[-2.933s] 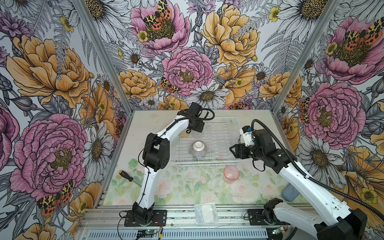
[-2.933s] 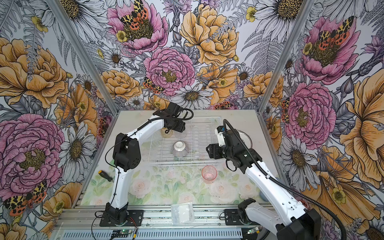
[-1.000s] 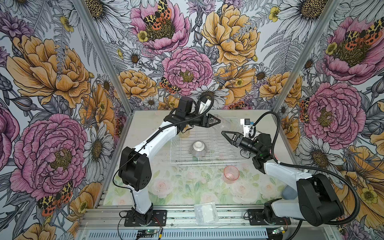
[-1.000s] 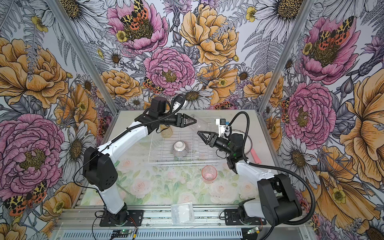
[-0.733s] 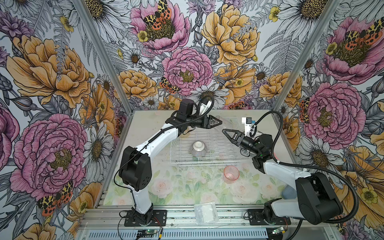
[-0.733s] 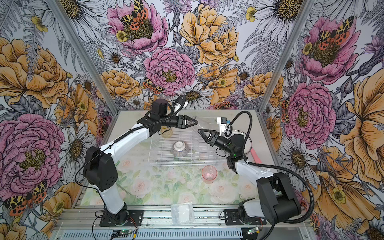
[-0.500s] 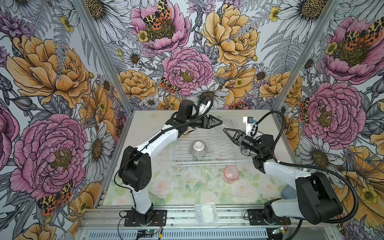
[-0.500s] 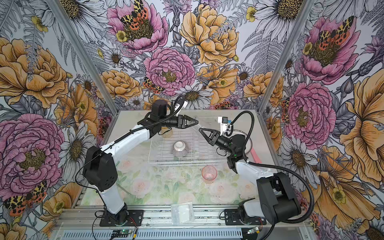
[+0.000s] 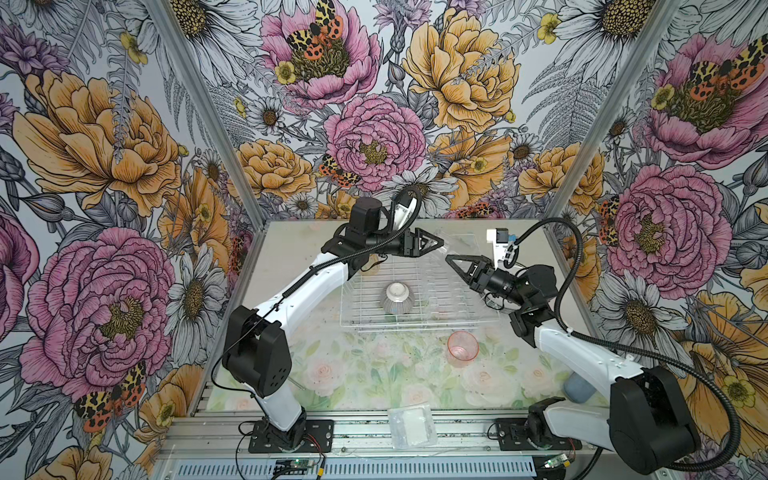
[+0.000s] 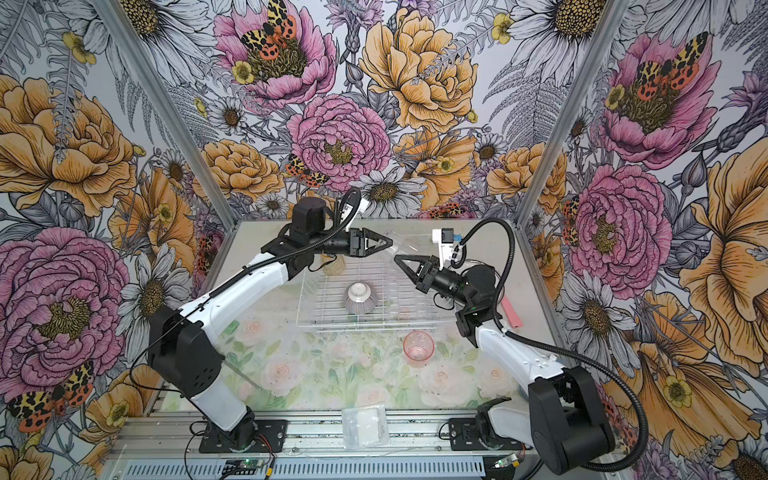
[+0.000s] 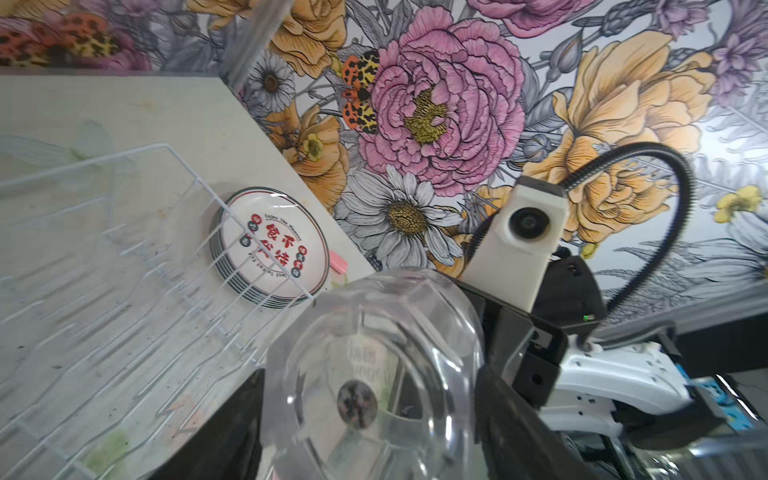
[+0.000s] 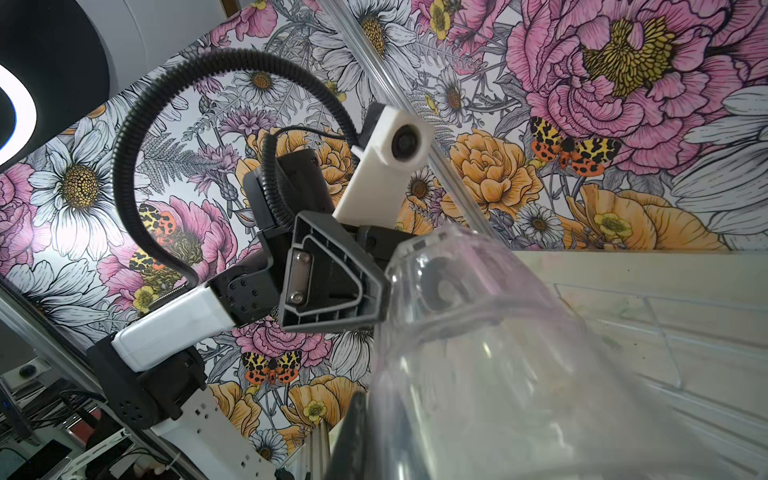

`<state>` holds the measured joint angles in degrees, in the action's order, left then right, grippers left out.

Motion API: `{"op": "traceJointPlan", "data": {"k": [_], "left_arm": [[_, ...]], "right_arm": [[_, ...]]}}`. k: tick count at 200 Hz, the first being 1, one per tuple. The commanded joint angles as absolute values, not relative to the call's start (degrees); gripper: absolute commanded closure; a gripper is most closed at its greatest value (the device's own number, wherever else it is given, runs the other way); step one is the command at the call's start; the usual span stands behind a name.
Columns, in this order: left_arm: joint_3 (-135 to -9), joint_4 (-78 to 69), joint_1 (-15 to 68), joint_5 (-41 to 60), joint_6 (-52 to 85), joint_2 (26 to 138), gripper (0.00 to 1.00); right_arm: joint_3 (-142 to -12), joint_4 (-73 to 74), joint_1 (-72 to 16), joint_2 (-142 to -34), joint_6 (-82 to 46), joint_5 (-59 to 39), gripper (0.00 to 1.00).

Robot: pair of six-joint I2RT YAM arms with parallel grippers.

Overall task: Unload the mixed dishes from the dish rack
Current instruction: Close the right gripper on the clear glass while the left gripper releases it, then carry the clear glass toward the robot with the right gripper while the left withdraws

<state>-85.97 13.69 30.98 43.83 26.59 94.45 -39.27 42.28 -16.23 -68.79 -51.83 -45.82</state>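
Left wrist shows plates (image 11: 270,249) beside dish rack (image 11: 104,159); both top views, the bowl (image 9: 397,297).

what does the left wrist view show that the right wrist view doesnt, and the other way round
Only the left wrist view: the stack of white dark-rimmed plates with red characters, seen past a corner of the white wire dish rack, and the right arm's white wrist camera.
Only the right wrist view: the left arm's white wrist camera.
Both: the clear translucent tumbler, close up in the foreground, with the floral walls behind.
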Motion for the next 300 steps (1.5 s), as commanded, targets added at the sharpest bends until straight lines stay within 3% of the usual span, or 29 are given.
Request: {"op": "traceJointPlan", "data": {"k": [1, 46, 91, 118, 161, 300], "left_arm": [[-83.89, 21.13, 31.53, 29.19, 17.48, 89.02, 0.15], [-79.73, 27.62, 31.37, 13.34, 15.18, 81.13, 0.09], [-73.68, 32.93, 30.17, -5.83, 14.74, 73.03, 0.1], [-70.47, 33.13, 27.45, -5.96, 15.51, 68.76, 0.1], [-67.67, 33.14, 23.71, -3.32, 16.36, 67.27, 0.1], [-67.3, 32.17, 20.84, 0.8, 15.72, 70.38, 0.1]], "right_arm": [[-45.29, 17.44, -16.99, -63.39, -36.86, -38.3, 1.0], [-55.62, -12.26, -23.46, -57.79, -21.23, -28.92, 1.0], [-64.55, -36.45, -38.65, -58.35, -12.92, -12.02, 1.0], [-68.94, -48.73, -49.11, -62.22, -11.87, -2.36, 1.0], [-71.84, -57.01, -60.02, -72.62, -12.4, 2.03, 1.0], [-76.2, -62.66, -62.88, -95.44, -4.79, 1.31, 1.0]]}}
